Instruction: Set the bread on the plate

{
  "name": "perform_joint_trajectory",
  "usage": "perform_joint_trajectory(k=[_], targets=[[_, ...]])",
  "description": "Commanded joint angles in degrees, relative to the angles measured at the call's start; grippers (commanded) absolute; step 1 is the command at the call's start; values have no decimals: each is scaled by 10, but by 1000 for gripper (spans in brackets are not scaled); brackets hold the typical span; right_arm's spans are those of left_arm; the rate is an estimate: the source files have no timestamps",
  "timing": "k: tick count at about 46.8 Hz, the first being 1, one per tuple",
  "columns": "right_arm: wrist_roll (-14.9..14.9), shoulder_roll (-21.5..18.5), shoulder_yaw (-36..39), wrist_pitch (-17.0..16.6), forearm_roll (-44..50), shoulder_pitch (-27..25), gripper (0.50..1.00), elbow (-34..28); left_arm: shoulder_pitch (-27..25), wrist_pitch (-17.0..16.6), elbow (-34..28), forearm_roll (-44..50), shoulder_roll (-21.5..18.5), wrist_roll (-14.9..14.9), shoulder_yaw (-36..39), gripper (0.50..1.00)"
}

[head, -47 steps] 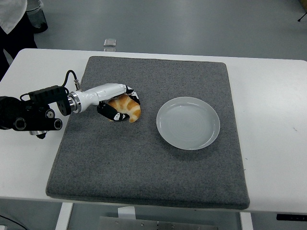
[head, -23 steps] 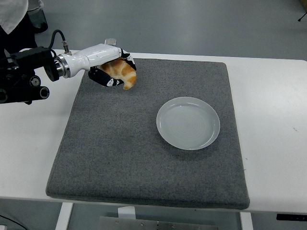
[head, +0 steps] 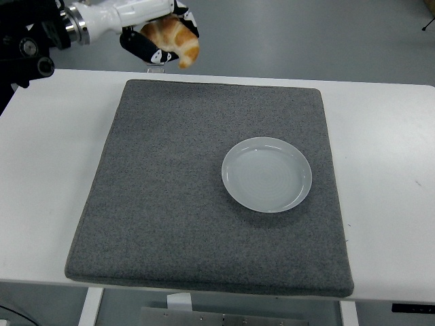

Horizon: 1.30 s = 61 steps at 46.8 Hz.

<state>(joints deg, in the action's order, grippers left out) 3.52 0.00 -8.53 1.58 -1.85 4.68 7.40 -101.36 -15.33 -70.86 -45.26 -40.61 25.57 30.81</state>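
Note:
A golden-brown bread roll [head: 175, 39], croissant-shaped, hangs high in the air at the picture's top left, past the mat's far left corner. My left hand [head: 162, 35], white with black fingers, is shut on it, the fingers curled under and around the roll. The white round plate [head: 266, 174] lies empty on the grey mat [head: 170, 204], right of centre, well to the right of and nearer than the bread. My right arm does not show.
The grey mat covers most of the white table [head: 387, 170]. A small clear object [head: 156, 66] sits just beyond the mat's far edge, below the raised hand. A person's dark clothing shows at the top left corner.
My left hand has lifted the bread off the mat and carried it up and away, from the mat's left-centre to high above the far left corner. The plate has not moved.

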Motion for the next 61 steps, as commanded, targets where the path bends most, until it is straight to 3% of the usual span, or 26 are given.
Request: perform_joint_trajectory(k=[1, 11, 23, 48, 61], targets=[[0, 0, 0, 0, 0, 1, 930, 0, -9, 27, 1, 0, -8, 0, -24, 500], [0, 0, -1, 0, 0, 1, 932, 0, -34, 68, 3, -1, -17, 0, -58, 500], [0, 0, 0, 0, 0, 2, 930, 0, -27, 69, 4, -10, 3, 0, -98, 500], [0, 0, 2, 0, -1, 1, 932, 1, 85, 5, 131, -11, 275, 0, -106, 500], [0, 0, 3, 0, -1, 1, 930, 0, 143, 2, 232, -10, 391, 0, -106, 500]])
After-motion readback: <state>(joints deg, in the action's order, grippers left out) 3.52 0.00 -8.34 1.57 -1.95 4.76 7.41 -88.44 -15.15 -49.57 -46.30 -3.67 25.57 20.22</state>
